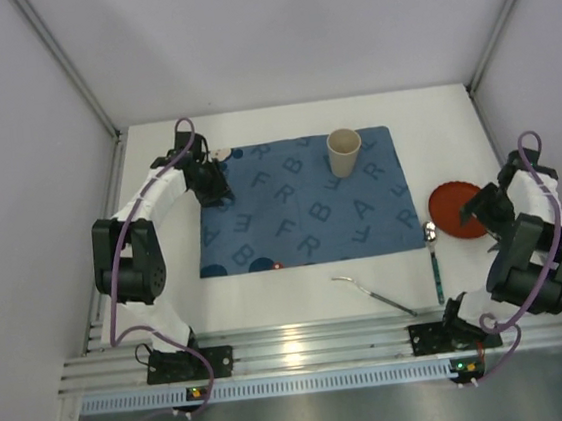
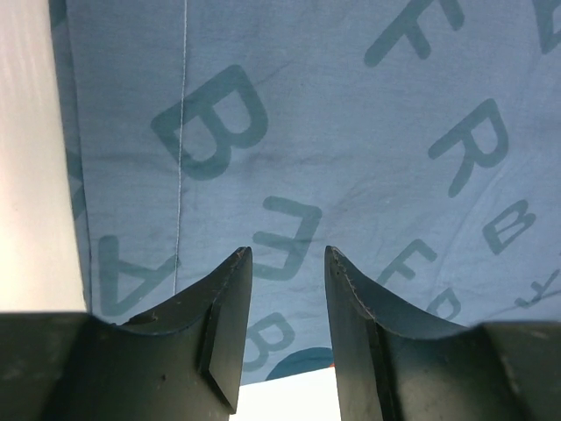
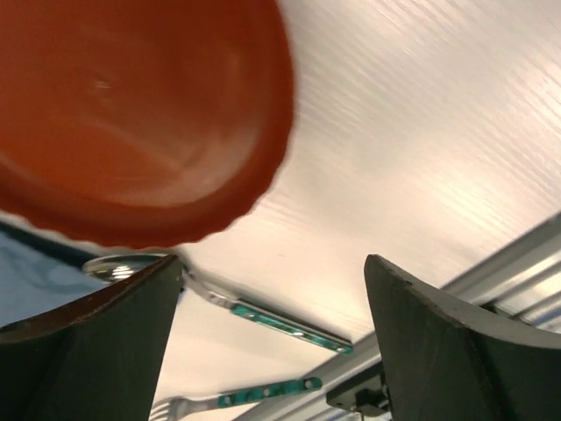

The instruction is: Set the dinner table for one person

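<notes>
The white dinner table [image 1: 292,119] carries a blue letter-printed placemat [image 1: 300,203]. A beige cup [image 1: 344,152] stands upright on the mat's far right part. A red plate [image 1: 457,210] lies on the table just right of the mat, and also shows in the right wrist view [image 3: 131,105]. A green-handled spoon [image 1: 434,260] and a fork [image 1: 373,294] lie near the front edge. My left gripper [image 1: 214,190] is open and empty, low over the mat's far left part [image 2: 289,132]. My right gripper [image 1: 476,212] is wide open and empty at the plate's right rim.
A ribbed aluminium rail [image 1: 306,349] runs along the near edge, with both arm bases on it. Grey walls close in the left, far and right sides. In the right wrist view the spoon [image 3: 280,317] and fork [image 3: 237,401] lie beyond the fingers.
</notes>
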You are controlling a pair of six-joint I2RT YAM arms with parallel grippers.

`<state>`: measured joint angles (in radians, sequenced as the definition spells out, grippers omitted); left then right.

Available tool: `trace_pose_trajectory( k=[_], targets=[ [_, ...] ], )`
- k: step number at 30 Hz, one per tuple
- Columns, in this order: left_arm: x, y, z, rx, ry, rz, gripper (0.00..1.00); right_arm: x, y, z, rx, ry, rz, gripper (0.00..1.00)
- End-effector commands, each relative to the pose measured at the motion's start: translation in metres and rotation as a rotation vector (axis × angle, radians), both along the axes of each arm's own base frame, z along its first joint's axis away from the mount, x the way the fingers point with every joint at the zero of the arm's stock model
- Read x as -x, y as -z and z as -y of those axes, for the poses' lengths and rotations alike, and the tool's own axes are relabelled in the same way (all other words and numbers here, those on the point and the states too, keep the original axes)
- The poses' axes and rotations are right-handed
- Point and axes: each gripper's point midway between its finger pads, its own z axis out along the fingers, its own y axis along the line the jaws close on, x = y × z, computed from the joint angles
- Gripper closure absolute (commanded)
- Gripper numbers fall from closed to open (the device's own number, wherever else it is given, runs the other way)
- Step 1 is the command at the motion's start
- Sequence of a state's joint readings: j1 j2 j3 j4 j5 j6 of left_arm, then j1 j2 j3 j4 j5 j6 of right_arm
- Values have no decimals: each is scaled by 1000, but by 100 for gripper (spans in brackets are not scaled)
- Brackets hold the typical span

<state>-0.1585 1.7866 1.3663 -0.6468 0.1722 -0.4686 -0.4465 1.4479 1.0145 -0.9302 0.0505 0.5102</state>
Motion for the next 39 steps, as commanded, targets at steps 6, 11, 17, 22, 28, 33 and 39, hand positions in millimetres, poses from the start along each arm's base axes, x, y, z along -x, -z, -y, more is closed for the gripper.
trace_pose_trajectory(
  k=[6, 11, 17, 22, 28, 33, 39],
  targets=[
    [-6, 0, 5, 18, 17, 45, 56, 22, 14, 27, -6, 163, 36, 0],
    [-3, 3, 9, 48, 19, 36, 57, 14, 23, 53, 25, 239, 103, 0],
    [-9, 7, 17, 86, 24, 9, 58, 7, 33, 74, 129, 271, 154, 2],
    [-15, 4, 21, 102, 28, -9, 59, -18, 48, 71, 108, 265, 249, 7],
    [-7, 12, 19, 97, 31, -34, 59, -35, 74, 72, 80, 234, 227, 18],
    [0, 8, 15, 81, 31, -24, 59, -54, 69, 79, 85, 195, 258, 39],
    [4, 3, 11, 61, 29, -13, 59, -59, 77, 68, 22, 142, 234, 43]
  ],
)
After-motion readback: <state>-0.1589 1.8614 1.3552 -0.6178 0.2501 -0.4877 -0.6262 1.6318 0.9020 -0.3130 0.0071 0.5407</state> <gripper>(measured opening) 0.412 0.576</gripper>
